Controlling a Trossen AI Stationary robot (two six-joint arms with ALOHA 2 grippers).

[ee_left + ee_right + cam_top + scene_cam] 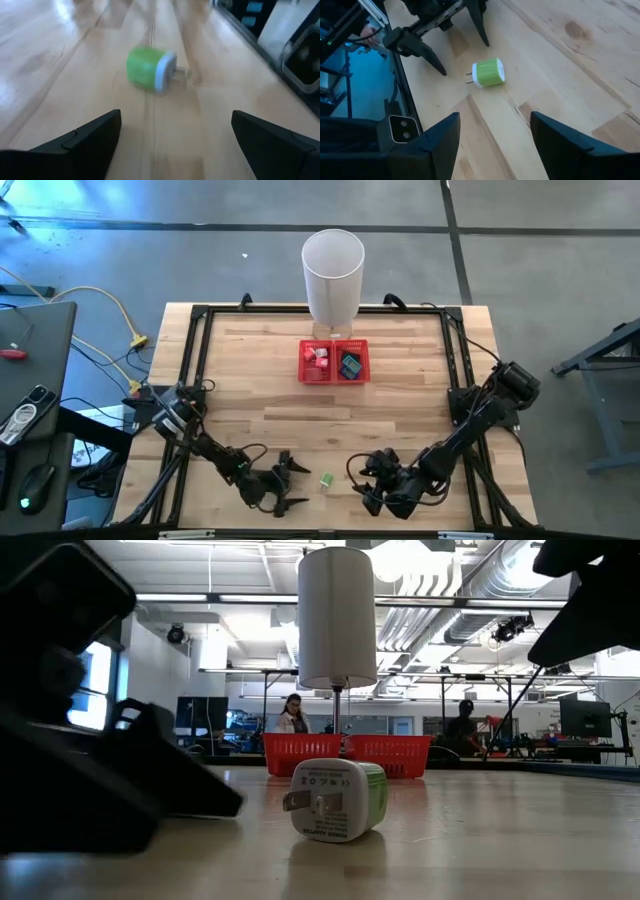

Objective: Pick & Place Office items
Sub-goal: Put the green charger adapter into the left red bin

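Small green-and-white plug-shaped charger block (326, 479) lying on wooden tabletop (260, 390), between left gripper (291, 484) and right gripper (366, 483), both jaws spread, holding nothing.

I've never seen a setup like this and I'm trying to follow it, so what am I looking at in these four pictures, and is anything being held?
These are two dark robot arms at a pale wooden table. One picture looks straight down from above, one looks level across the tabletop, and two come from cameras on the arms' wrists.

Near the table's front edge lies a small green-and-white plug-shaped block, on its side with its metal prongs showing. The left gripper sits just beside it with fingers spread wide; the right gripper waits on the other side, also open. Neither holds anything.

Farther back stands a red mesh two-compartment tray with small pieces already inside, and behind it a lamp with a tall white cylinder shade.
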